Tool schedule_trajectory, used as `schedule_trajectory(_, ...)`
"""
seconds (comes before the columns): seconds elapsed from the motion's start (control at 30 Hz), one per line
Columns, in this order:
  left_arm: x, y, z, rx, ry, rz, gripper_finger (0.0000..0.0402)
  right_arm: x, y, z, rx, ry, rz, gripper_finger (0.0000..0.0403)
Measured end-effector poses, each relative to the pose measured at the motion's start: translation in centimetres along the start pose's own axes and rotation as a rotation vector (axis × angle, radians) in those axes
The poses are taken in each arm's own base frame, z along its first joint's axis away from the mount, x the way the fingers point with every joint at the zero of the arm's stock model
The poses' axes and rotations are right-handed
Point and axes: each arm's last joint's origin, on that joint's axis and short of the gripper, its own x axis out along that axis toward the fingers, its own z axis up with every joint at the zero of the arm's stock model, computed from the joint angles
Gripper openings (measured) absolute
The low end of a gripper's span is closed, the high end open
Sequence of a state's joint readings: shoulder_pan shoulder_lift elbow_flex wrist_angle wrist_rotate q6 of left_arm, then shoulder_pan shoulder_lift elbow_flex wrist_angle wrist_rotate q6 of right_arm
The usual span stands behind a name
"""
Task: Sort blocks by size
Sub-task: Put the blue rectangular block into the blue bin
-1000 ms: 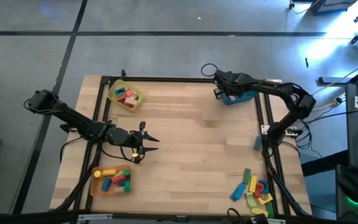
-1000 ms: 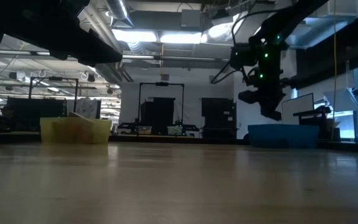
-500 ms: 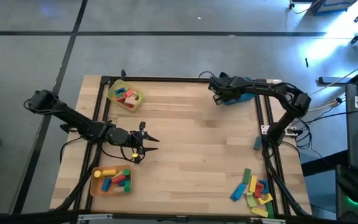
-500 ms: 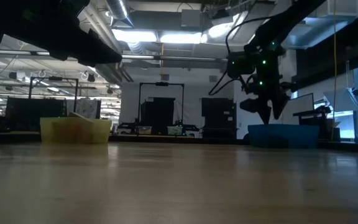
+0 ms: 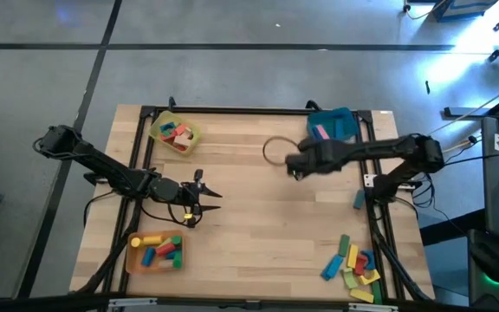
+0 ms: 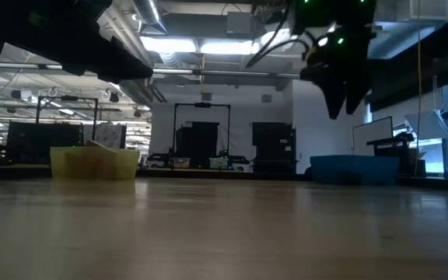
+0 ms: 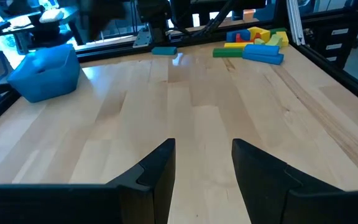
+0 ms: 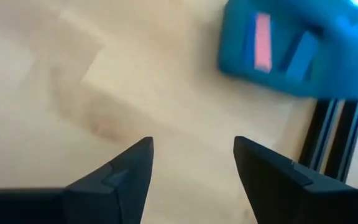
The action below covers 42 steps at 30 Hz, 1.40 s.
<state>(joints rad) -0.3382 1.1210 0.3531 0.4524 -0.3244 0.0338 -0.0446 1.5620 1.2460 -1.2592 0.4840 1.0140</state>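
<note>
Loose blocks [image 5: 353, 264] in several colours lie in a heap at the table's near right corner; they also show in the left wrist view [image 7: 253, 43]. A single blue block [image 5: 359, 199] lies by the right rail. My right gripper [image 5: 291, 165] hangs open and empty above the table's middle, near side of the blue tray [image 5: 332, 124], which holds a pink block [image 8: 263, 40] and a blue block [image 8: 297, 53]. My left gripper [image 5: 210, 201] is open and empty at the table's left, high over the wood [image 7: 204, 168].
A yellow tray [image 5: 175, 134] with several blocks stands at the far left. An orange tray [image 5: 155, 251] with several blocks stands at the near left. A black frame rail [image 5: 372, 173] runs along the table's edges. Bare wood lies between the two grippers.
My right gripper has left its place over the blue tray and gone toward the table's middle and near side, rising as it went. The tray with its pink block now shows uncovered.
</note>
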Motion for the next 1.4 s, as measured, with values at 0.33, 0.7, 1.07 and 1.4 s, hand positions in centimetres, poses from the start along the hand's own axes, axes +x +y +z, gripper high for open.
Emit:
schedule_trajectory(0.33, 0.0, 0.0, 0.1, -0.017, -0.010, 0.000, 0.0143, -2.4, 2.9, -8.5, 0.026, 0.131, 0.087, 0.0297)
schedule_trajectory(0.7, 0.0, 0.0, 0.1, -0.014, -0.009, 0.000, 0.0143, -6.1, 4.9, -16.5, 0.057, 0.188, 0.335, 0.0323)
schedule_trajectory(1.07, 0.0, 0.0, 0.1, -0.010, -0.009, 0.000, 0.0143, -7.5, 5.5, -21.8, -0.041, 0.333, 0.412, 0.0297)
schedule_trajectory(1.4, 0.0, 0.0, 0.1, -0.011, -0.010, 0.001, 0.0143, -6.9, 6.4, -24.5, -0.058, 0.543, 0.336, 0.0271)
